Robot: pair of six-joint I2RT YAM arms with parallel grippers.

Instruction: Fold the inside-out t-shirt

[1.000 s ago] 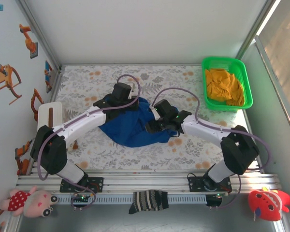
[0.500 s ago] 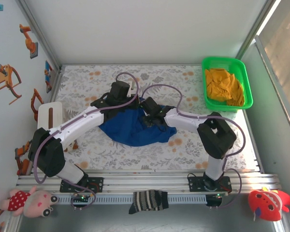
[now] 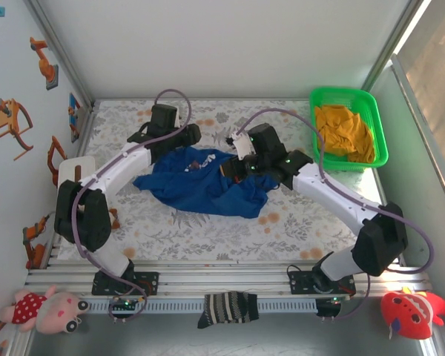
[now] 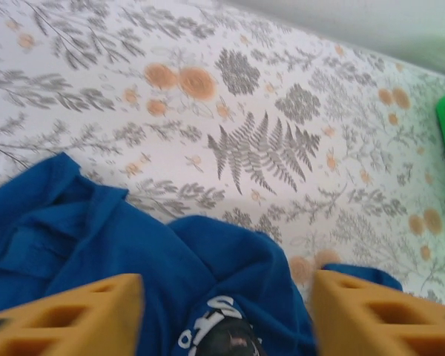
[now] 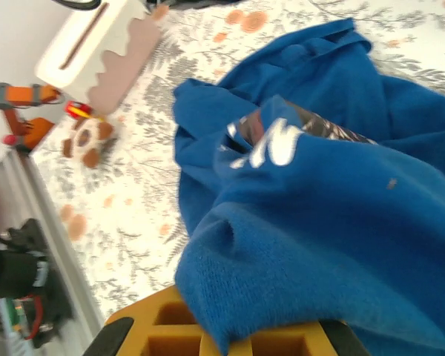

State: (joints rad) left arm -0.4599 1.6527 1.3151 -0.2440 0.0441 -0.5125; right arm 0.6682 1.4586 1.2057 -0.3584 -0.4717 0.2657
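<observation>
The t-shirt (image 3: 204,189) is royal blue, the table cover (image 3: 282,222) grey-and-orange floral, the bin (image 3: 344,90) green.

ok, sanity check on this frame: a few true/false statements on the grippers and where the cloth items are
1. The right gripper is shut on the t-shirt. True.
2. The left gripper is clamped on the t-shirt. False: its fingers stand apart above the cloth, gripping nothing.
3. The orange-yellow cloth lies in the green basket. True.
4. The striped sock lies on the t-shirt. False: it sits well apart from it, just beyond the near rail.
5. The t-shirt is folded flat. False: it lies bunched and wrinkled.
</observation>
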